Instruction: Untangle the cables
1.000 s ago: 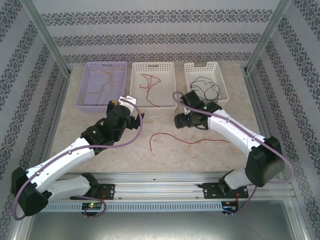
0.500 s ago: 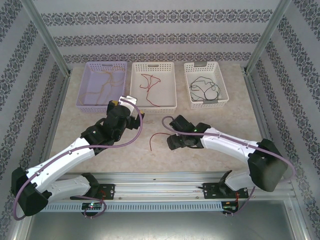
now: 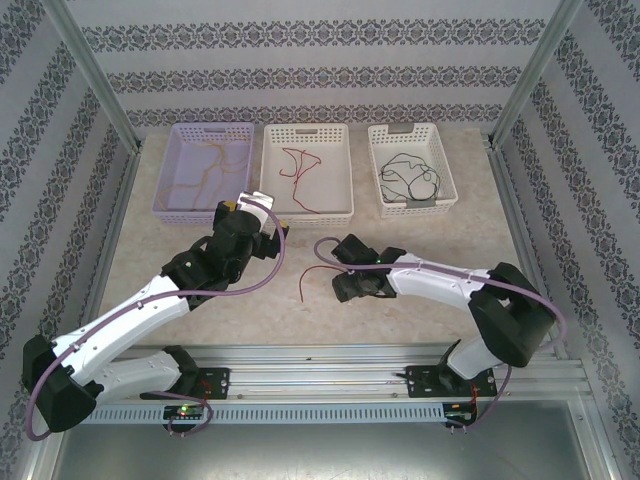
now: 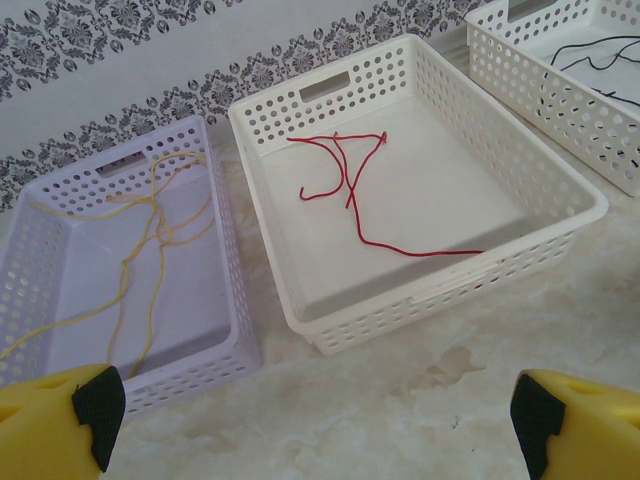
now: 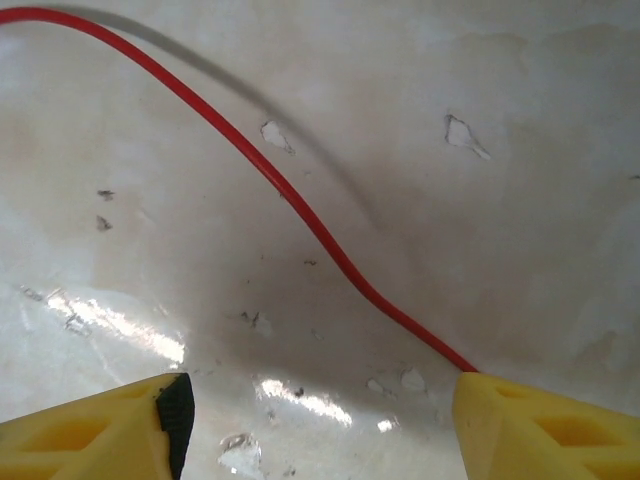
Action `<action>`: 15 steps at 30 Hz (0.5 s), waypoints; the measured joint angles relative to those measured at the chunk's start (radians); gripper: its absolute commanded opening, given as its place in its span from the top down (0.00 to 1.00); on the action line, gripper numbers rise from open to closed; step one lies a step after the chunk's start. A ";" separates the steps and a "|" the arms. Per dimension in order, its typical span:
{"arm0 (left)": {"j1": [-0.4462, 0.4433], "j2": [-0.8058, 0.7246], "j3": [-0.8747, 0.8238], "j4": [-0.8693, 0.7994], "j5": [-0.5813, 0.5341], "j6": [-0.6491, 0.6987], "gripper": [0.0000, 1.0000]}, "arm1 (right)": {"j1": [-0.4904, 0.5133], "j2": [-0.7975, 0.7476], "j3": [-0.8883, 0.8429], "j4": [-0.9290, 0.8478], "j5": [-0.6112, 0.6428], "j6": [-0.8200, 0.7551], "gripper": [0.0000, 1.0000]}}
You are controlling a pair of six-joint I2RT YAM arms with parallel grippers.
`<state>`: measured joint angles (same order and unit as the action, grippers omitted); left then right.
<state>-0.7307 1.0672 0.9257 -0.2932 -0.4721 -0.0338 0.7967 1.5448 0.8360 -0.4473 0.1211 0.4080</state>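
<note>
Right wrist view: right gripper jaws apart just above the surface, loose red cable lying between them, meeting one finger. Left gripper fully apart. Far edge: lilac basket with yellow-tan cables, middle basket with second red cable, right basket with black cable.

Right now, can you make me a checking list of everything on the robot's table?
Surface: pale marble-look tabletop, scuffed in the right wrist view.
Job's things: loose red cable on the tabletop; second red cable in the middle white basket; yellow-tan cables in the purple basket; black cables in the right white basket.
Clutter: nothing seen.
Grippers: left gripper open, above the table before the baskets; right gripper open, low over the loose red cable.
Cables: purple arm cables loop along both arms.
Surroundings: patterned walls, metal posts.
</note>
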 measured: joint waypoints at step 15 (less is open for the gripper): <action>0.000 0.000 0.000 0.000 0.000 0.000 0.00 | 0.022 0.147 0.075 0.025 0.029 -0.047 0.90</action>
<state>-0.7307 1.0668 0.9257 -0.2932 -0.4725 -0.0334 0.8188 1.6917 0.9108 -0.4225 0.1501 0.3614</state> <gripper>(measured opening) 0.999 0.138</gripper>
